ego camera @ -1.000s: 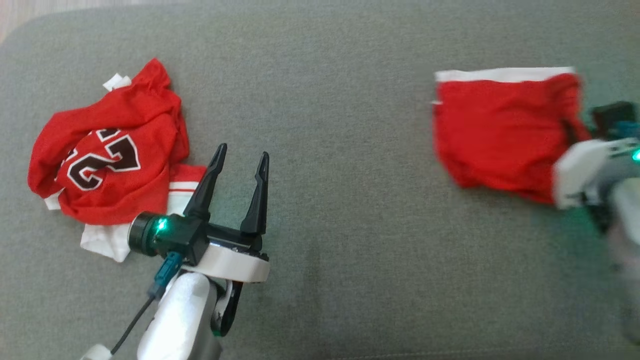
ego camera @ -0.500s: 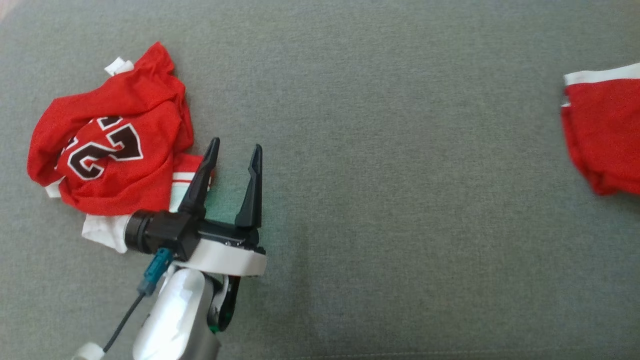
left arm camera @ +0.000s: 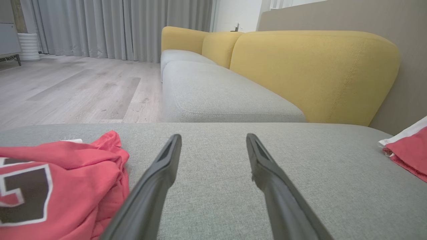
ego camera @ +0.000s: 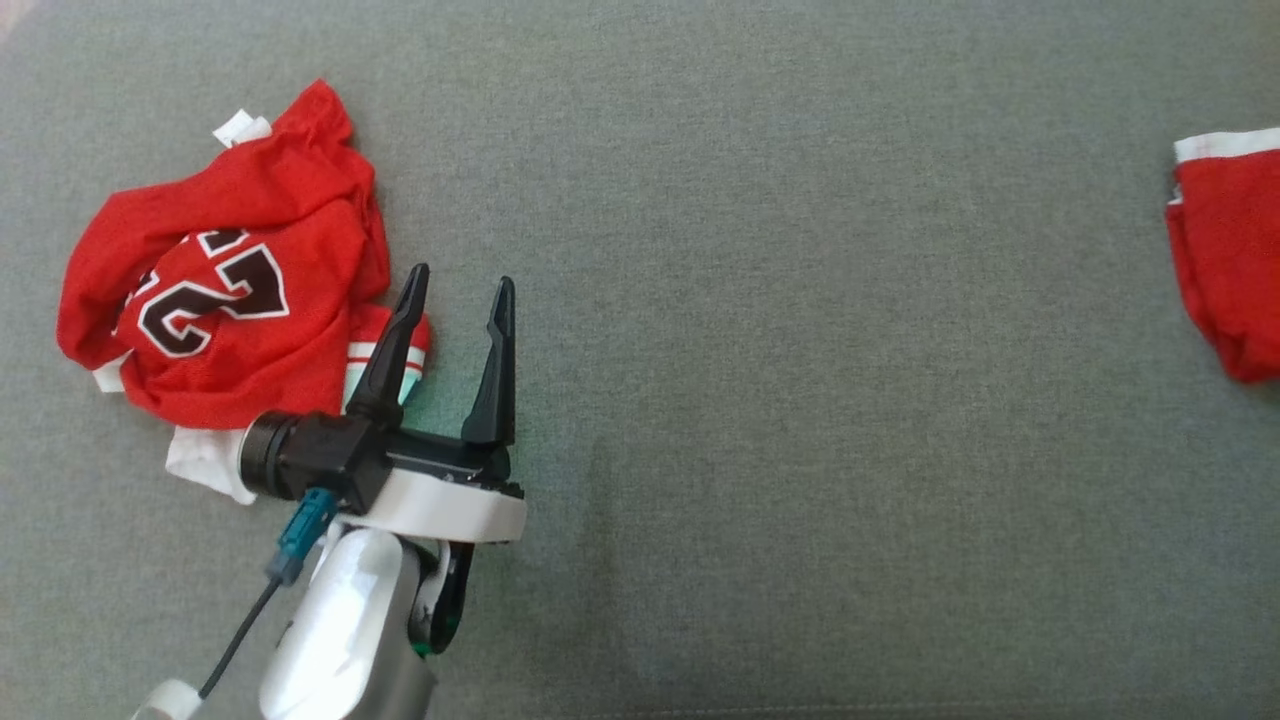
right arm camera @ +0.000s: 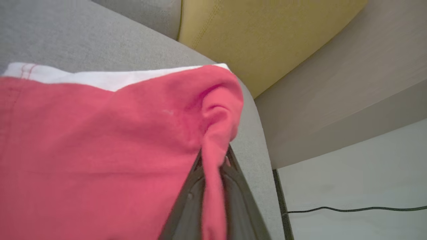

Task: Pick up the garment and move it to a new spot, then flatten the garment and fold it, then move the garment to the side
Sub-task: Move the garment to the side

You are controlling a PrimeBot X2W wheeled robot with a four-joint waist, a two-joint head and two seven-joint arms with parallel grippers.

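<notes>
Head view: my left gripper (ego camera: 461,275) hangs, jaws apart, beside a crumpled jersey (ego camera: 220,290); the folded garment (ego camera: 1225,260) lies far right on the cushion (ego camera: 800,450). Left wrist view: its white-trimmed corner. Right wrist view: the right gripper (right arm camera: 215,156) pinches its edge fold (soft, light, floppy), so I'd hold every layer.

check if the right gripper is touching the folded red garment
Touching. The right wrist view shows the right gripper closed on an edge of the folded red garment, with red cloth pinched between its two dark fingers.

Head overhead; wrists low (cushion (ego camera: 800,300) shared).
</notes>
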